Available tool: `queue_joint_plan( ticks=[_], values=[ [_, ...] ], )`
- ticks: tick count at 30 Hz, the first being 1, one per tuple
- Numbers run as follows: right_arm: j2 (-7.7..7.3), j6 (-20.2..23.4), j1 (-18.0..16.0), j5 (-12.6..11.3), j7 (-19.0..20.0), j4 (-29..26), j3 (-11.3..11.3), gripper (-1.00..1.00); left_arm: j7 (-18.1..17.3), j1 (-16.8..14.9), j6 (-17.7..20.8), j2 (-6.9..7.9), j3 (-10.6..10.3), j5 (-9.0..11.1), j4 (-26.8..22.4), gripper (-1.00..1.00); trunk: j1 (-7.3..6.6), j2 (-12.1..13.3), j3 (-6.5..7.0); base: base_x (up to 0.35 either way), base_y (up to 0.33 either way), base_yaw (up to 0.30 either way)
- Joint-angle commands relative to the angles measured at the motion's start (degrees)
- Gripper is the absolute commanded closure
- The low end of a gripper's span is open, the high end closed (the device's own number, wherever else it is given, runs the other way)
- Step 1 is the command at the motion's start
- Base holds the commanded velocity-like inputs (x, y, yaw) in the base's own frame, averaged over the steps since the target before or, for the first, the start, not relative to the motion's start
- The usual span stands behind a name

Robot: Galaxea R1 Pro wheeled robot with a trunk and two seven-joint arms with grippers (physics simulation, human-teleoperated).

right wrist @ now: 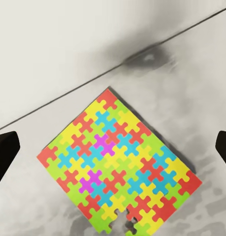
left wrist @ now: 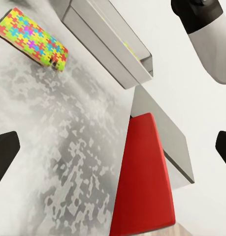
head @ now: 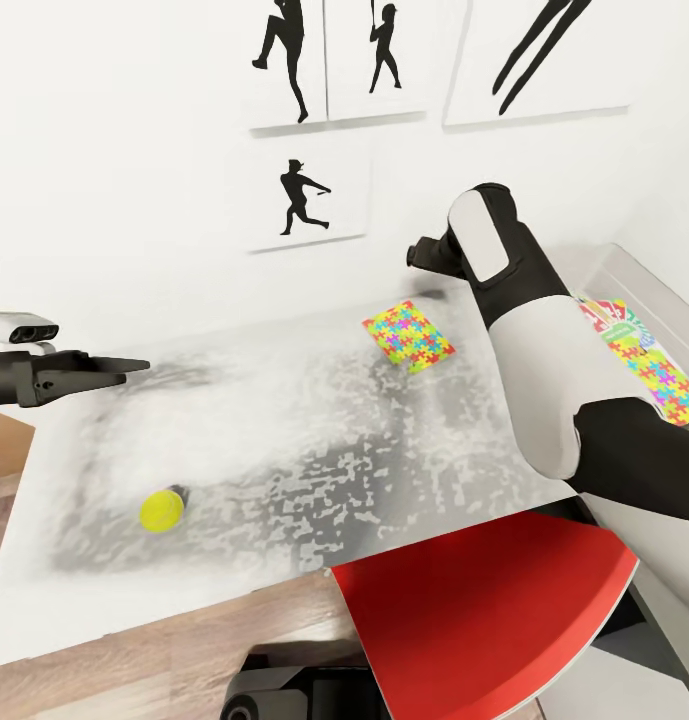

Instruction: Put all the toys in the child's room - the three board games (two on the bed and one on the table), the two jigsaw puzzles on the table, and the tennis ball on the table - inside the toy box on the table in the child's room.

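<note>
No legible text anywhere

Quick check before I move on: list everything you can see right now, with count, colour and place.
Thin multicolour jigsaw puzzle sheet: one, far side of table.
Second jigsaw sheet: one, multicolour, inside bin, atop printed boxes.
Small yellow-green tennis ball: one, near-left of table.
Shallow light grey toy bin: one, right end.
Pale grey mottled table top: one.
Red chair seat: one, below table's near edge.
Black baseball silhouette pictures: four, wall.
Left tool: black, above table's left.
Right tool: open, above far puzzle.
</note>
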Motion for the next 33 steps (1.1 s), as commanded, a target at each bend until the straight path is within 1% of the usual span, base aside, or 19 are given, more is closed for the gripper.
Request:
queue_joint_plan(
  ticks=[1,5,7,10,13,18,33],
  values=[
    [0.01,-0.7,0.0,-0.6,-0.6,0.1,0.2,-1.00,-0.2,0.0,0.6,0.03,0.0,0.0,0.0,-1.00,0.03,-0.1,-0.08,0.000,0.000,0.000],
    [0.10,-2.9,0.0,-0.4,-0.6,1.5,0.1,-1.00,-0.2,0.0,0.6,0.00,-0.1,0.0,0.0,-1.00,0.03,-0.1,-0.08,0.000,0.000,0.000],
    [0.16,-4.0,0.0,-0.4,-0.5,3.6,0.1,-1.00,-0.2,0.0,0.6,-0.02,-0.1,0.0,0.0,-1.00,0.03,-0.1,-0.08,0.000,0.000,0.000],
    [0.14,-7.1,-0.2,-0.3,-0.5,8.8,0.1,-1.00,-0.2,0.0,0.6,-0.04,-0.1,0.0,0.0,-1.00,0.03,-0.1,-0.08,0.000,0.000,0.000],
    [0.16,-8.4,-0.2,-0.1,-0.5,10.6,0.1,-1.00,-0.2,0.0,0.6,-0.04,-0.1,0.0,0.0,-1.00,0.03,-0.1,-0.08,0.015,0.000,0.000],
    [0.21,-8.8,-0.2,0.0,-0.5,11.3,0.2,-1.00,-0.2,0.0,0.6,-0.04,-0.1,0.0,0.0,-1.00,0.03,-0.1,-0.08,0.109,0.000,0.000],
    [0.22,-8.7,-0.2,0.0,-0.6,10.5,0.4,-1.00,-0.2,0.0,0.6,-0.04,-0.1,0.0,0.0,-1.00,0.03,-0.1,-0.08,0.041,0.000,0.000]
  ],
)
